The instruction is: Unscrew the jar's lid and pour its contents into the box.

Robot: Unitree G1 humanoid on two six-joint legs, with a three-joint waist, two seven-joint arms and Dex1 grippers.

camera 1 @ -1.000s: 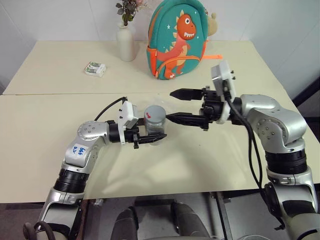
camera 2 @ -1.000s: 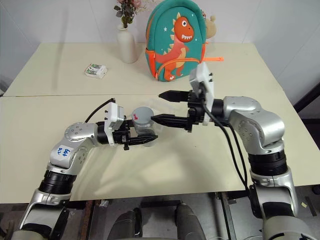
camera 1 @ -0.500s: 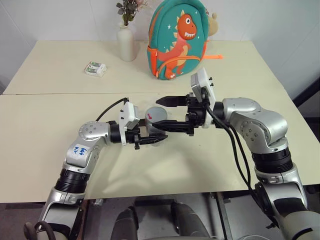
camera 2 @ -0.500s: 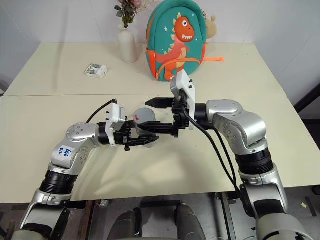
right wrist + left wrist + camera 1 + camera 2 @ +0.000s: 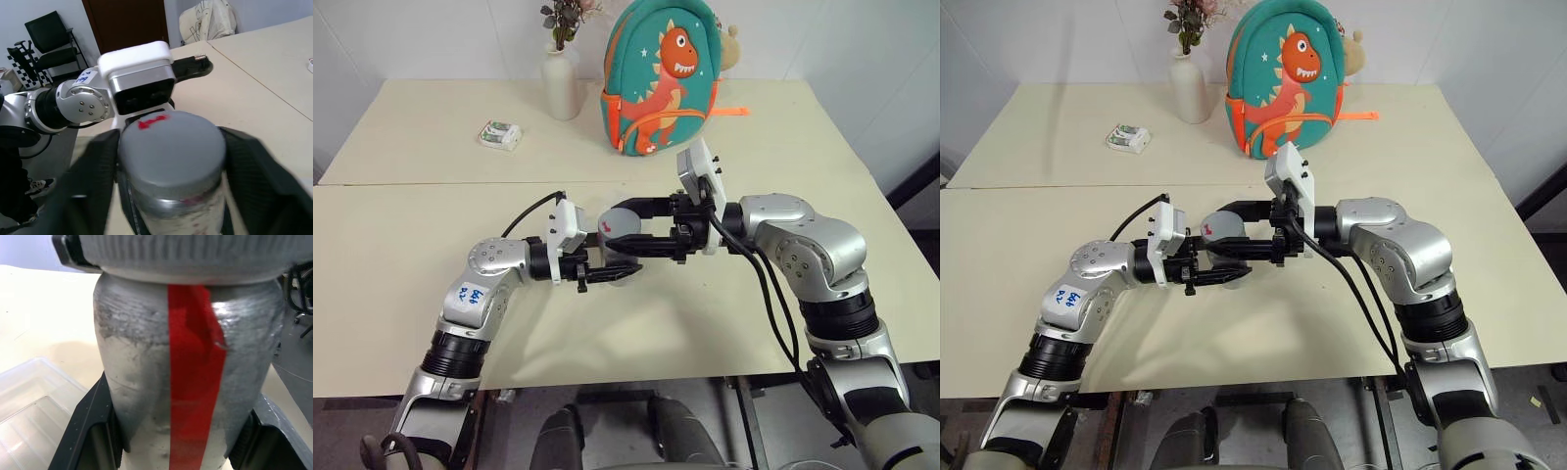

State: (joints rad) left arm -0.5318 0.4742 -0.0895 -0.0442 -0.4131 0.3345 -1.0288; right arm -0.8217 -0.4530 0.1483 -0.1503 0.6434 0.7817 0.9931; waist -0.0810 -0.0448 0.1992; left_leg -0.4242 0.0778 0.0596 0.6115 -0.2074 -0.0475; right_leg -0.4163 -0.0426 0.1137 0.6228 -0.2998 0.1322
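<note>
One small cylindrical jar (image 5: 619, 257) of cloudy clear plastic with a vertical red stripe down its side, held upright above the pale cream surface (image 5: 401, 245). Topped by one round flat silver-grey lid (image 5: 625, 224) as wide as the jar, ribbed around its rim, with a small red mark on top. Contents not discernible through the frosted wall.

Two grippers at the jar, one from each side. Left gripper (image 5: 607, 271) closed on the jar's body, a black finger pressed to each flank of the jar in the left wrist view. Right gripper (image 5: 625, 223) closed around the lid just above, its two black fingers (image 5: 247, 166) against opposite sides of the lid in the right wrist view. Both grippers level, pointing toward each other across the jar.

One shallow transparent plastic box (image 5: 34, 411) with rounded corners, seen in the left wrist view on the surface below and beside the jar.

Behind the jar, on the far half of the surface: one teal backpack (image 5: 663, 73) with an orange dinosaur print, standing upright; one tall white vase (image 5: 559, 86) holding dried dark flowers, beside the backpack; one small white-green packet (image 5: 499, 134), lying flat well apart from the jar, on the vase's side.

One seam (image 5: 411, 184) across the surface between the jar and the backpack.
</note>
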